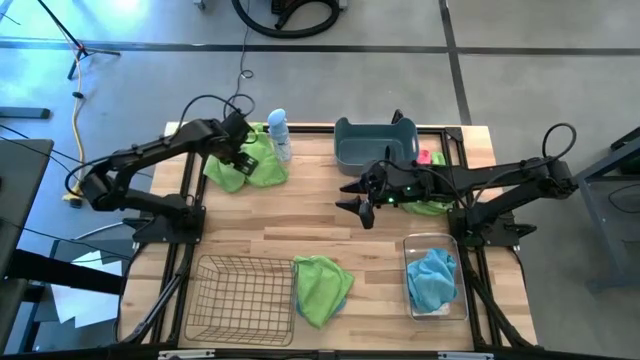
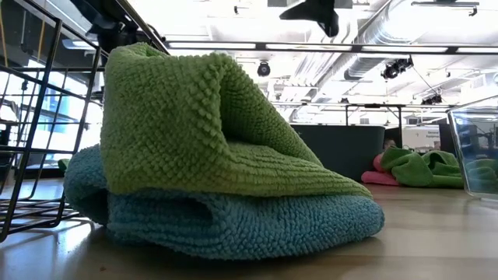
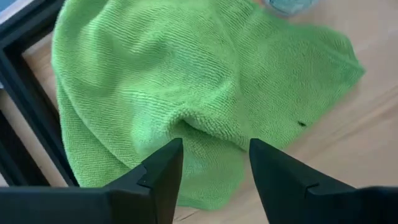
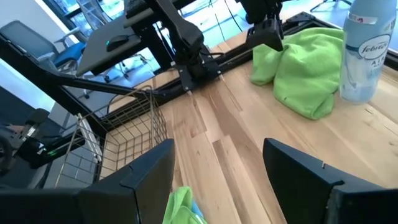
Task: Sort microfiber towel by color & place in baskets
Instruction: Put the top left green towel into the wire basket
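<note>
A crumpled green towel (image 3: 186,74) lies at the table's far left, beside a spray bottle (image 1: 279,135). My left gripper (image 3: 214,146) is open and points down over it, one finger on each side of a raised fold (image 3: 208,121). My right gripper (image 1: 352,200) hangs open above the table's middle with nothing between its fingers. A second green towel (image 1: 322,285) lies on a blue towel (image 2: 233,222) at the near edge, next to the wire basket (image 1: 245,295). The clear bin (image 1: 458,300) holds a blue towel (image 1: 433,278). The blue-grey tub (image 1: 375,142) stands at the far edge. My left gripper comes at the green towel from above, its open fingers (image 3: 168,162) astride the raised fold near the towel's middle. I cannot tell whether the fingertips touch the cloth. The towel lies slack on the table.
A green towel (image 1: 430,207) and a pink towel (image 1: 437,157) lie at the far right, partly under my right arm. Black frame rails (image 3: 25,93) run along the table's left edge close to the towel. Bare wood (image 1: 290,215) lies between the two arms.
</note>
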{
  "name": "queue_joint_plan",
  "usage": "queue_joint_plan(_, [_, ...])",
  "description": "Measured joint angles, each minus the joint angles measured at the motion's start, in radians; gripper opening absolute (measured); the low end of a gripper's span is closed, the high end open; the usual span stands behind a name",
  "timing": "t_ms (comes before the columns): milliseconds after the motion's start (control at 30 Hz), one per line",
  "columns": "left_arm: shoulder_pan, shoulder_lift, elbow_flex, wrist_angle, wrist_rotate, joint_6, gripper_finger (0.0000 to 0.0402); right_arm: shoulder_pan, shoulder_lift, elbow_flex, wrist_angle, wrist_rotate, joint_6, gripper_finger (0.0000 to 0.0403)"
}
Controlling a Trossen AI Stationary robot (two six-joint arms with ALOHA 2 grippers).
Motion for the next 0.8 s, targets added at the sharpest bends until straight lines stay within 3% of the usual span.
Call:
queue_joint_plan(300, [0.0,0.046,0.0,0.047,-0.026,0.054,0.0227,0.001,0.0,0.0,-0.01,0.0,0.025,0.0241])
queue_joint_plan(800, [0.034,0.189,0.0,0.113,-0.046,0.054,0.0235,0.002,0.0,0.0,-0.082,0.0,0.024,0.0241])
